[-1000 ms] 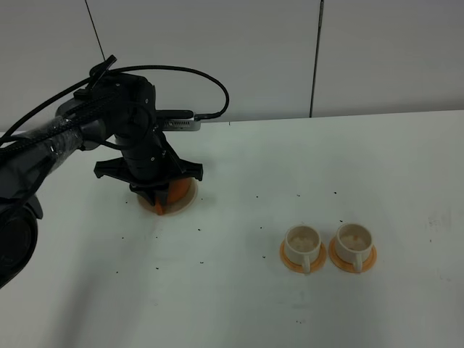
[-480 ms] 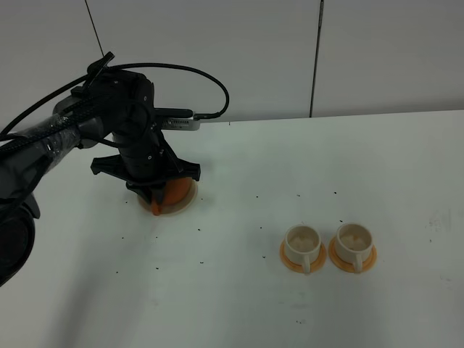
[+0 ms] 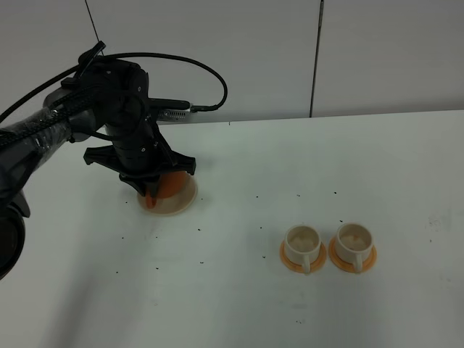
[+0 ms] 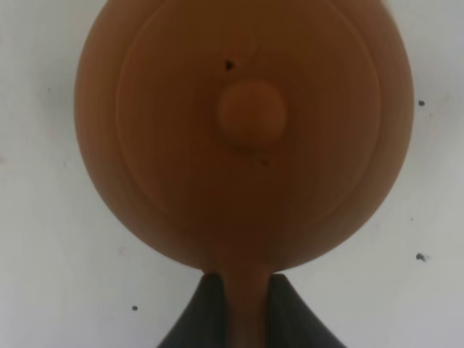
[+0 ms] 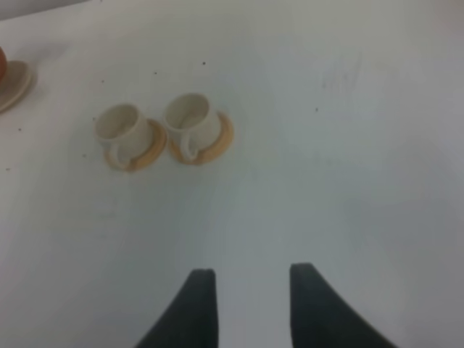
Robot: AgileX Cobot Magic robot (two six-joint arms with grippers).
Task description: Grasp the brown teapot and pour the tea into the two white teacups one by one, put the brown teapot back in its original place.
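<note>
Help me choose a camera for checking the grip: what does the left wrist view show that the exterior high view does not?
Only the left wrist view: the knobbed lid of the brown teapot from above, its handle pinched in the left tool.
Only the exterior high view: the two white teacups on orange saucers, the cream coaster beneath the teapot, and the black arm hiding the grip.
Both: the brown teapot and the speckled white table.

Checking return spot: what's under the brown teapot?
Cream coaster; its front rim shows below the brown teapot. Centre and any contact are hidden by teapot and left end effector.
</note>
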